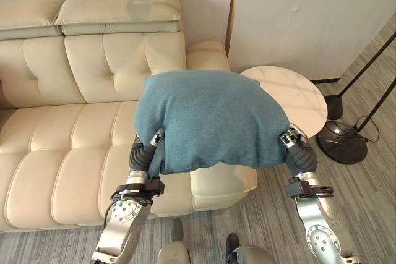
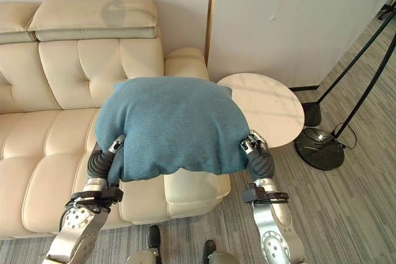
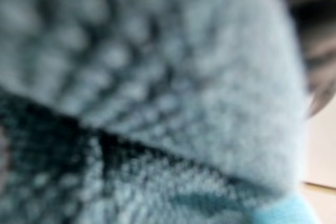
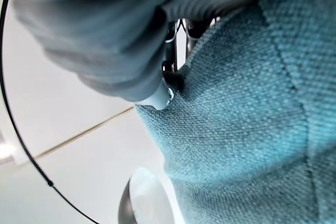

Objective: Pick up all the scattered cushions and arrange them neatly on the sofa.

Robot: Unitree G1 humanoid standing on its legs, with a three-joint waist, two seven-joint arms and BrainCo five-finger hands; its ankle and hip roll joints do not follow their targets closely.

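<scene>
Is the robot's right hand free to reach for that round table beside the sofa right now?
Probably not. The right hand is pressed to one side of the teal cushion, the left hand to the other, carrying it. The round table lies just beyond, but reaching would likely drop the cushion.

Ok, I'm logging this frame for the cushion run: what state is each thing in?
Blue cushion: lifted, carried between both hands above the sofa's right end.
Left hand: against the cushion's left edge, fingers hidden.
Right hand: against its right edge, fingers hidden.
Sofa: seat bare.
Round side table: top bare.
</scene>
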